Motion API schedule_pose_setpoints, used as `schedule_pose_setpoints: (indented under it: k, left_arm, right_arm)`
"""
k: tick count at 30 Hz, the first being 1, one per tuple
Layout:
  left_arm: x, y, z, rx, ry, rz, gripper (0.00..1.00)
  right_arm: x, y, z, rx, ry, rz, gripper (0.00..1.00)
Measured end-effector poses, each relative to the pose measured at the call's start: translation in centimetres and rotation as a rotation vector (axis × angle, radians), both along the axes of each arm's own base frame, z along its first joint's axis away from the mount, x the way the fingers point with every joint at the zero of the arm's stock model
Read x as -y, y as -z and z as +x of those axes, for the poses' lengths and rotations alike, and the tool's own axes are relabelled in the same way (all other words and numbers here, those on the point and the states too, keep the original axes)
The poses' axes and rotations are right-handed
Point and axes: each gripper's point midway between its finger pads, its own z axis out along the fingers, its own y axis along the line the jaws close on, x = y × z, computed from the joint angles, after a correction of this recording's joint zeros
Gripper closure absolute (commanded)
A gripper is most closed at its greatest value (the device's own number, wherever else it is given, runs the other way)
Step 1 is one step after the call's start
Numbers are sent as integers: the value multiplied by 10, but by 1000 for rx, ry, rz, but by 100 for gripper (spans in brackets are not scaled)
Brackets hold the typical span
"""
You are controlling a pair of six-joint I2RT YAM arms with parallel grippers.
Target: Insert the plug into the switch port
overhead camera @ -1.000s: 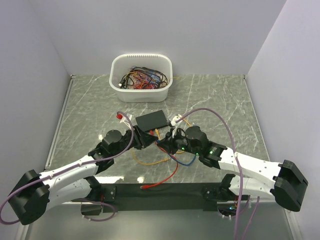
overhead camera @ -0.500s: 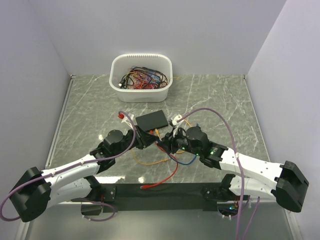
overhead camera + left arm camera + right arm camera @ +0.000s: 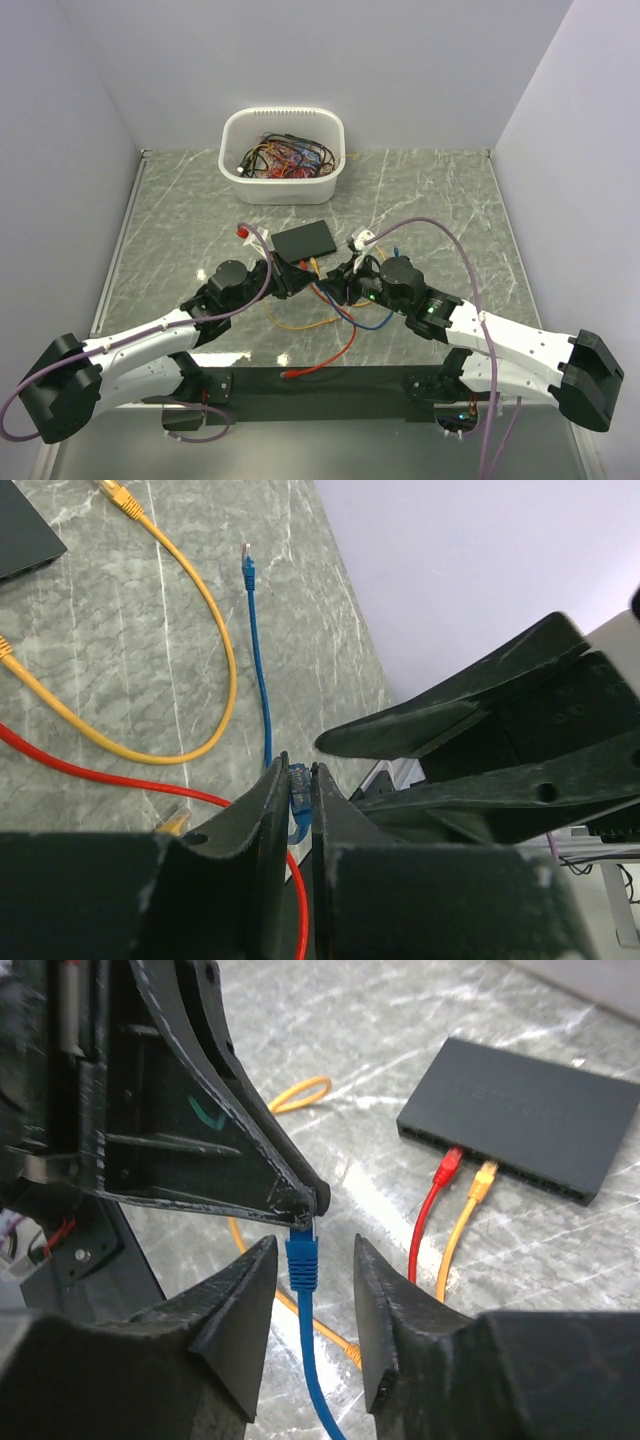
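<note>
Plug now tight in left hand; right hand wider than before.

Two arms: white shells, black joints
Both trail lilac cables; scuffed matte-black wedge fingers; green lights dot the right one.

The near edge of the switch is crowded. A red plug and a yellow plug sit side by side in its row of ports, and the row runs on unfilled to either side of them. Just in front, the left gripper, pinched on the blue plug, meets the right gripper tip to tip. The right gripper's spread fingers flank that plug without touching it. A red cable, a yellow cable and a blue cable loop across the table beneath both wrists. Bare marble lies to the right of the switch and between it and the white tub.
</note>
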Motion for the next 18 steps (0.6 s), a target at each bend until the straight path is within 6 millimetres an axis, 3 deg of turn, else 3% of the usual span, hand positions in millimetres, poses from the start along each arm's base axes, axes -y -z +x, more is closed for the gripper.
schedule_pose_setpoints:
  k: [6, 18]
  left_arm:
    - [-1, 3, 0, -8, -6, 11, 99]
    - [-1, 3, 1, -7, -12, 13, 99]
  right_arm:
    - [-5, 19, -1, -39, -19, -42, 60]
    - [-6, 21, -1, -44, -25, -43, 64]
